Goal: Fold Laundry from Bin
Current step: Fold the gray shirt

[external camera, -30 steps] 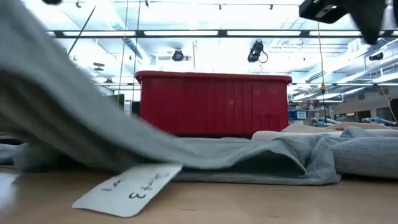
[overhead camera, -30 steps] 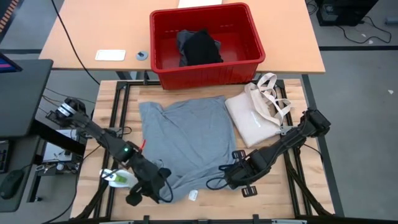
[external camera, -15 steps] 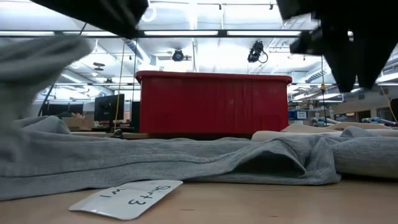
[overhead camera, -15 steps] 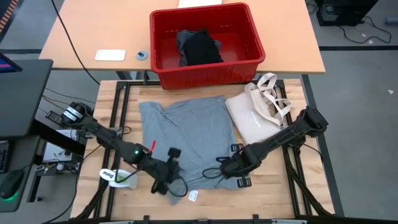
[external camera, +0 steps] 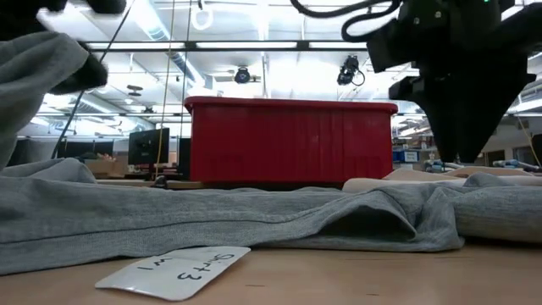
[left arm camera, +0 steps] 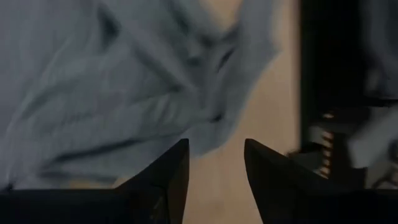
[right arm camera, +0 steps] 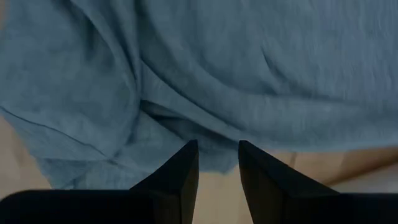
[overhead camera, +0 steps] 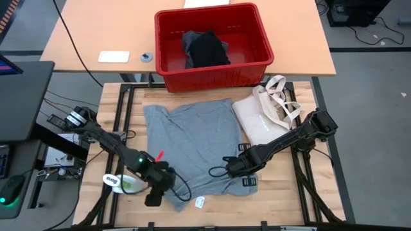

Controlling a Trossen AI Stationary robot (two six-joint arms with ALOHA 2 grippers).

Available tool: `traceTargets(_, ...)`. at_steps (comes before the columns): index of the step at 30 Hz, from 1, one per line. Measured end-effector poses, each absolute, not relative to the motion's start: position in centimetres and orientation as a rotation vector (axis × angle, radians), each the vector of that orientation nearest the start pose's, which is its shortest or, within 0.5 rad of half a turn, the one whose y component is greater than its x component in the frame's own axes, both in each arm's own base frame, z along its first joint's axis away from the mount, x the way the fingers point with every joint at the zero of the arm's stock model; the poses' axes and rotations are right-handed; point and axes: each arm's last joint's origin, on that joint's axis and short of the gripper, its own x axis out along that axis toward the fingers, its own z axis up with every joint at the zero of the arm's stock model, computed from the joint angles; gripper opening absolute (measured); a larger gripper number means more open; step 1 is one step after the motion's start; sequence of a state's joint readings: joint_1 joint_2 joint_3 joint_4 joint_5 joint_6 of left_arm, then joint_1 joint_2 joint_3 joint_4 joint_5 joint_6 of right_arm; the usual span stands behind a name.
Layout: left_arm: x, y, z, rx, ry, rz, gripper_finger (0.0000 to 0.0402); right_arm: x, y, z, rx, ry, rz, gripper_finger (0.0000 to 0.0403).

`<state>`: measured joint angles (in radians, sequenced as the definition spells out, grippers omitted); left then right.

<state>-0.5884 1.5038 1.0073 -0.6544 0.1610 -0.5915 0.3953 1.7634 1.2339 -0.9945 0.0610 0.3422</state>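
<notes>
High view: grey T-shirt [overhead camera: 192, 144] spread flat on the table [overhead camera: 122, 106], just in front of the red bin [overhead camera: 214, 46]; black garment [overhead camera: 209, 48] lying in the bin; tote bag [overhead camera: 264, 119] beside the shirt. Left pincer [overhead camera: 156, 192] low at the shirt's near left corner, right pincer [overhead camera: 239, 168] over the near right hem.

Low view: hem lying in soft folds along the table, a paper tag [external camera: 174, 271] in front of it, bin behind. Right pincer hanging dark just above the cloth.

Left wrist view: left pincer spread, nothing between the fingers [left arm camera: 174, 177], hem edge just ahead.

Right wrist view: right pincer parted, empty, hem fold just ahead of the fingertips [right arm camera: 186, 165].

Likely light, limp, prone to bunching and slipping; best pinched at the hem corners, both sides together, so it lifts evenly.
</notes>
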Motion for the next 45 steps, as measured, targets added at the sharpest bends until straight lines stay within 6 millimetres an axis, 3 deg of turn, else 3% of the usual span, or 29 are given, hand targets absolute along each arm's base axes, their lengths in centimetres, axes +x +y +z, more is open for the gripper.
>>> traceTargets(10, 23.9, -16.6, 16.9, -0.264, 1.568, -0.184, 0.0155, 30.0, 11.3, 19.4, -0.099, 1.471, 0.07, 0.0122)
traceTargets(15, 23.3, -16.5, 15.6, -0.271, 1.714, -0.149, 0.0155, 30.2, 11.1, 19.5, -0.102, 1.465, 0.074, 0.0122)
traceTargets(21, 24.2, -16.5, 15.0, -0.121, 1.595, -0.157, 0.0155, 30.4, 11.2, 19.5, -0.091, 1.443, 0.098, 0.0122)
traceTargets(25, 25.7, -15.9, 16.0, -0.057, 1.482, -0.148, 0.0155, 30.4, 11.2, 19.5, -0.094, 1.44, 0.107, 0.0122)
traceTargets(33, 30.0, -14.7, 17.7, 0.311, 1.031, -0.071, 0.0155, 30.6, 11.3, 19.5, -0.094, 1.428, 0.116, 0.0122)
traceTargets(36, 30.5, -14.1, 18.6, 0.352, 1.046, -0.077, 0.0155, 30.5, 11.3, 19.5, -0.095, 1.429, 0.117, 0.0122)
traceTargets(40, 31.2, -14.6, 22.2, 0.303, 1.02, -0.1, 0.0155, 30.6, 11.3, 19.5, -0.1, 1.429, 0.122, 0.0122)
traceTargets(45, 29.9, -14.7, 23.6, 0.195, 1.233, -0.138, 0.0155, 30.7, 11.3, 19.5, -0.099, 1.412, 0.116, 0.0122)
